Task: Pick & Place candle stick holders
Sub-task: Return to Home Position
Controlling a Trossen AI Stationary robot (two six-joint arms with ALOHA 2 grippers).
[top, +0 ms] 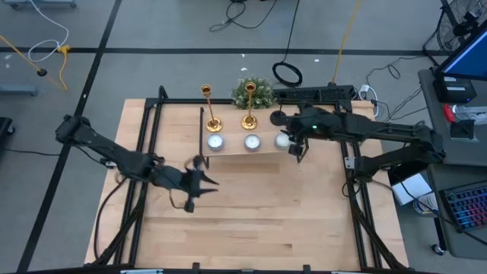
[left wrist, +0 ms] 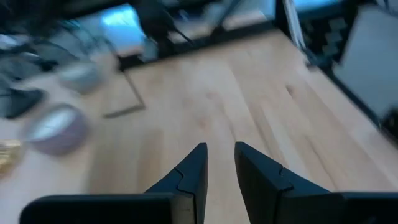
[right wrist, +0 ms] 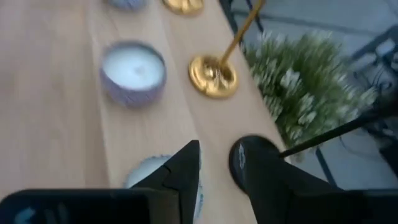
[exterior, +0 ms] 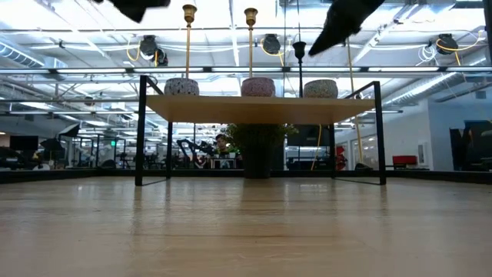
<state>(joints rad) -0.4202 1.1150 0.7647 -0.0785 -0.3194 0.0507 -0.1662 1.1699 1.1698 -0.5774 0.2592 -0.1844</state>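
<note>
Two gold candlestick holders [top: 211, 122] [top: 249, 118] stand upright on their round bases on the raised wooden shelf [top: 232, 151], behind three small candles [top: 252, 141]. A black candlestick holder [right wrist: 244, 157] stands on its round base near the shelf's far edge, and its thin stem shows in the low view [exterior: 300, 73]. My right gripper [right wrist: 216, 163] is open above the shelf, beside the black holder's top. My left gripper [left wrist: 221, 160] is open and empty over the bare table [top: 202, 185], nearer than the shelf.
A bushy green plant [top: 253, 93] stands behind the shelf. The shelf rests on black metal legs [exterior: 141, 131]. Black frame rails [top: 144, 152] run along the table's left and right sides. The near half of the tabletop [top: 251, 221] is bare wood.
</note>
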